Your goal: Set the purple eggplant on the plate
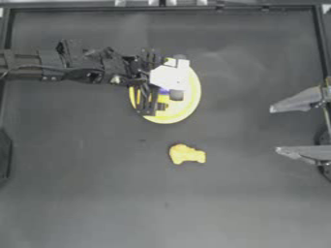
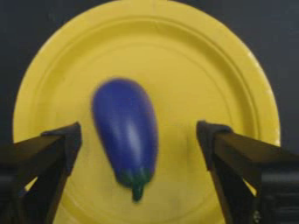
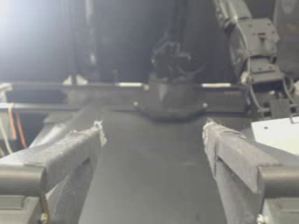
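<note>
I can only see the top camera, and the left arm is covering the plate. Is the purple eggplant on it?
Observer: Yes. In the left wrist view the purple eggplant lies on the plate, inside the rim.
Operator: Is the arm's tool squeezing it?
Observer: No. The left tool is open, with a gap showing between each jaw and the eggplant.
Operator: Which way is its green end?
Observer: Toward the left tool; the blue rounded end points away from it.
Operator: And the other arm?
Observer: The right tool is open over bare table at the right side, holding nothing.
</note>
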### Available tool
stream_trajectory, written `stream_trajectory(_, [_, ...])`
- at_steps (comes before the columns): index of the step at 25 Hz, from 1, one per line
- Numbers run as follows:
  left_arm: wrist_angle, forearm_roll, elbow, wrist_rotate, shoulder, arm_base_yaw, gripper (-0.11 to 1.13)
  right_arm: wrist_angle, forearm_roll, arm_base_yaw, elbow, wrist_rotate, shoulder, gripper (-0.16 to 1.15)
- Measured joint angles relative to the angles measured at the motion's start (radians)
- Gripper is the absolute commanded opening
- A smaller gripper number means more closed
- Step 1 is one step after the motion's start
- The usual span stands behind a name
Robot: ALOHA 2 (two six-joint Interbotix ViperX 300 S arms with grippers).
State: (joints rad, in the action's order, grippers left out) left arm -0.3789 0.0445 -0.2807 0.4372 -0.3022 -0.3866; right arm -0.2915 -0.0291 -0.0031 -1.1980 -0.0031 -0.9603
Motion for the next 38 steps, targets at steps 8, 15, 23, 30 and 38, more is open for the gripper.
stream_trajectory(8, [-0.002, 0.000, 0.017, 0.000, -0.003, 0.002, 0.99, 0.000, 0.000, 0.000, -0.003, 0.000, 0.000, 0.98])
stream_trajectory(15, [-0.014, 0.000, 0.017, 0.000, 0.031, 0.000, 0.99, 0.000, 0.000, 0.002, -0.003, 0.000, 0.000, 0.98])
stream_trajectory(23, [-0.014, 0.002, -0.025, -0.005, 0.193, 0.008, 0.97, 0.000, 0.000, 0.000, -0.003, 0.000, 0.000, 0.98])
stream_trajectory(30, [-0.009, -0.021, -0.087, -0.018, 0.327, 0.061, 0.96, 0.000, 0.000, 0.000, -0.005, 0.000, 0.000, 0.98])
stream_trajectory(38, [0.087, -0.130, -0.201, -0.017, 0.448, 0.126, 0.96, -0.002, 0.000, 0.000, -0.005, -0.002, 0.000, 0.98])
